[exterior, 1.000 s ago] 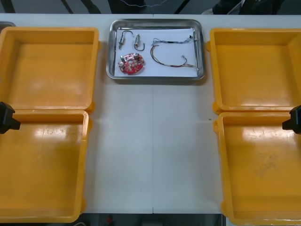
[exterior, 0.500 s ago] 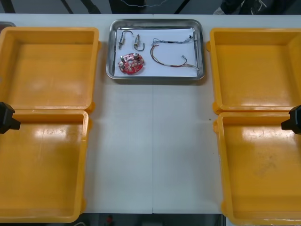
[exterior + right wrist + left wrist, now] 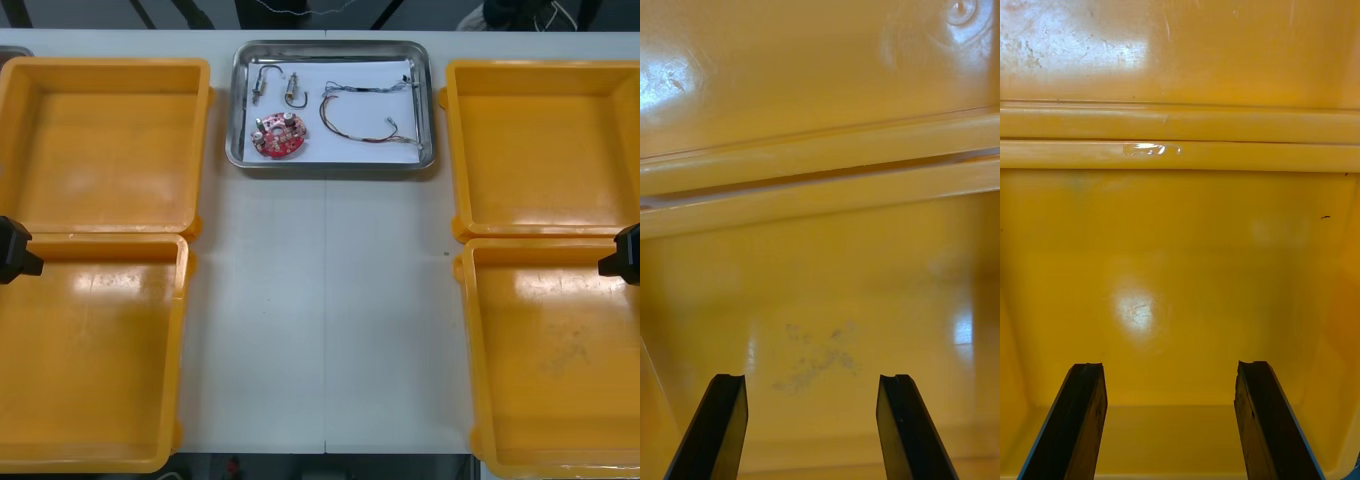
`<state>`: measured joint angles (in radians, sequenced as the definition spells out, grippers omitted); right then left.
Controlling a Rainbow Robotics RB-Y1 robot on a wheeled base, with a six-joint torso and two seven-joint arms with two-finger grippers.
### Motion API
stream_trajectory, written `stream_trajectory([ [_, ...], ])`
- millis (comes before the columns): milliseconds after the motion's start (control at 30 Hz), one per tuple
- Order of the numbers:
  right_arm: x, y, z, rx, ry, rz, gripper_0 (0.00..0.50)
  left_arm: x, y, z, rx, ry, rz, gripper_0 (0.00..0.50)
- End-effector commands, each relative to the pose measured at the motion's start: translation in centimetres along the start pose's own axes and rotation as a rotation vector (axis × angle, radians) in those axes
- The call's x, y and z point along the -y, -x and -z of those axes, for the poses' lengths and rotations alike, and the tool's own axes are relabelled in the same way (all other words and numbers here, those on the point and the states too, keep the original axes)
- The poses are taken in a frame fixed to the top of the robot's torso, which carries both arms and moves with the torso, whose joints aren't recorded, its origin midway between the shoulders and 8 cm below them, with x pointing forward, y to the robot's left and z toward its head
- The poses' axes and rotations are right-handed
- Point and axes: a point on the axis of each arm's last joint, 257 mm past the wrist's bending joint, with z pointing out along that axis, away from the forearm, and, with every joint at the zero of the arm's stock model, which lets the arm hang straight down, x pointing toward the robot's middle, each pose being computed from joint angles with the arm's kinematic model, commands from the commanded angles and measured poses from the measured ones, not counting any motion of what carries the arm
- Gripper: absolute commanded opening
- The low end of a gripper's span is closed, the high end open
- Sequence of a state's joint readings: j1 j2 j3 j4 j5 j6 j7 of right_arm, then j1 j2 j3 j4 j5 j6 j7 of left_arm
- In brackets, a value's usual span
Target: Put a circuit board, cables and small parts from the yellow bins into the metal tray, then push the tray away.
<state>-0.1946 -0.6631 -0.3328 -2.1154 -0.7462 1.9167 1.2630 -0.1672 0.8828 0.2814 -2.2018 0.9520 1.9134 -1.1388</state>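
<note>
Changed nothing since a second earlier. Kept left gripper [image 3: 14,250] and right gripper [image 3: 622,254] parked over the near yellow bins [image 3: 90,350] at the left and right edges of the table [image 3: 325,320], jaws spread wide, pinching nothing. Left the metal tray [image 3: 330,166] at far centre, loaded with circuit board [image 3: 279,135], cables [image 3: 365,115] and small metal parts [image 3: 293,90]. Judged the task finished.

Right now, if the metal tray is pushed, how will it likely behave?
The metal tray looks shallow and flat-bottomed on a smooth table, so it should slide, not tip. The circuit board and thin cables lie loose inside and may shift.
</note>
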Motion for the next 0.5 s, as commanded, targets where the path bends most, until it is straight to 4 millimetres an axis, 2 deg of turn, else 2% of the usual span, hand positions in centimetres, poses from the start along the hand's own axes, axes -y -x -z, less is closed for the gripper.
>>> stream_trajectory([
  [33, 2.02, 0.71, 1.36, 0.023, -0.041, 0.014, 0.5, -1.76, 0.27, 1.34, 0.024, 0.058, -0.055, 0.5],
  [500, 2.02, 0.71, 1.36, 0.023, -0.041, 0.014, 0.5, -1.76, 0.27, 1.34, 0.024, 0.058, -0.055, 0.5],
])
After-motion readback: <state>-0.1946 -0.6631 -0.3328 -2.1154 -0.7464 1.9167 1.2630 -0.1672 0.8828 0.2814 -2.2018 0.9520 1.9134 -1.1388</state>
